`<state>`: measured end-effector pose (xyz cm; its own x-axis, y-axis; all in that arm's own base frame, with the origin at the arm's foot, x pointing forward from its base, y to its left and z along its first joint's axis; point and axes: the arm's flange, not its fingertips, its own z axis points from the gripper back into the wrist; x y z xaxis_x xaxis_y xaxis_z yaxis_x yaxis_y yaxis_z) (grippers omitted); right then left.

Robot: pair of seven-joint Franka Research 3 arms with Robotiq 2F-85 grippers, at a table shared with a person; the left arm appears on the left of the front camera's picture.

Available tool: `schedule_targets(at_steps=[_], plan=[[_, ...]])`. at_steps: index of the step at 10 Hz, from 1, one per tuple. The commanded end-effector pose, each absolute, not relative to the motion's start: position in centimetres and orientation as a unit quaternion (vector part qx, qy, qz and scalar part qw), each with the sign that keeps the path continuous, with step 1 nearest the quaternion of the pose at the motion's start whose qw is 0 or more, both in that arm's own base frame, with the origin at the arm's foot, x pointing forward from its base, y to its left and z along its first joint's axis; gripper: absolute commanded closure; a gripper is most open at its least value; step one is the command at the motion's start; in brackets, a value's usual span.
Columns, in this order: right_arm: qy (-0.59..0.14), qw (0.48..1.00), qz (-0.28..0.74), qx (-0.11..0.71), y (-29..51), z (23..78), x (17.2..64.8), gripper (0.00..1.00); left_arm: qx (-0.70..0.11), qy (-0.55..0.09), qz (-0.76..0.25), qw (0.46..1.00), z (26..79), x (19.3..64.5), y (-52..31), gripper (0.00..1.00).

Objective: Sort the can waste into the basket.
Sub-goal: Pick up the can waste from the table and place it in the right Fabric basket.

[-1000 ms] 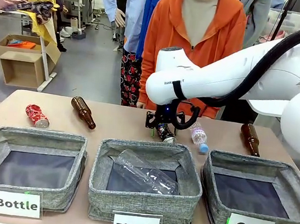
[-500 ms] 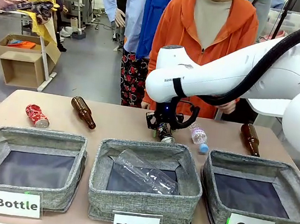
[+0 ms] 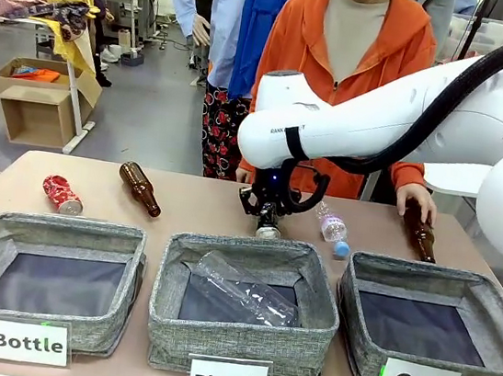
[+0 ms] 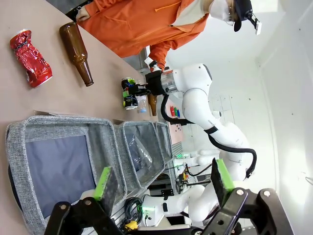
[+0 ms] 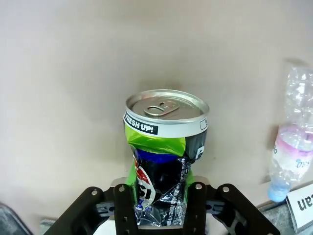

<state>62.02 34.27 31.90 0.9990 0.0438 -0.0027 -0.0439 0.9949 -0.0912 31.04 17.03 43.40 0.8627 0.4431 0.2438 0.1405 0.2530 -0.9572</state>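
Two black fingers (image 5: 124, 208) of the right gripper (image 5: 161, 198) are clamping the crumpled lower body of the black and green can (image 5: 164, 147), its silver pull-tab end pointing away from them. In the front view this gripper (image 3: 270, 211) is hanging just behind the far rim of the "Plastic" bin (image 3: 216, 242). The can is perhaps touching the table (image 3: 194, 204), though that is hard to tell. The left gripper (image 4: 164, 181) is gaping wide, holding nothing. The crushed red can (image 3: 62, 194) is lying near the table's left end, well apart from the "Can" basket (image 3: 435, 271) at the right. A person's hand (image 3: 416, 202) is resting on a brown bottle (image 3: 421, 236) beyond that basket.
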Motion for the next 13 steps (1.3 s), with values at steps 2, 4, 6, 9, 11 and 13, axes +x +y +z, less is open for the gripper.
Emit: schedule_targets(at_steps=[2,4,6,9,11,13], plan=[[-0.028,0.994,0.064,-0.081,37.0,37.5,59.4,1.0,-0.603,-0.244,0.092,0.754,43.5,30.7,17.1,0.0],[-0.034,0.991,0.068,-0.115,39.6,42.8,56.6,1.0,-0.603,-0.244,0.092,0.754,43.5,30.7,17.1,0.0],[-0.018,0.984,0.118,-0.135,40.0,48.6,49.7,1.0,-0.603,-0.244,0.092,0.754,43.5,30.7,17.1,0.0],[0.018,0.95,0.285,-0.125,34.8,53.0,36.7,1.0,-0.603,-0.244,0.092,0.754,43.5,30.7,17.1,0.0],[0.015,0.952,0.291,-0.092,29.5,54.1,32.6,1.0,-0.603,-0.244,0.092,0.754,43.5,30.7,17.1,0.0],[0.004,0.973,0.23,-0.003,23.1,55.2,32.7,1.0,-0.603,-0.244,0.092,0.754,43.5,30.7,17.1,0.0]])
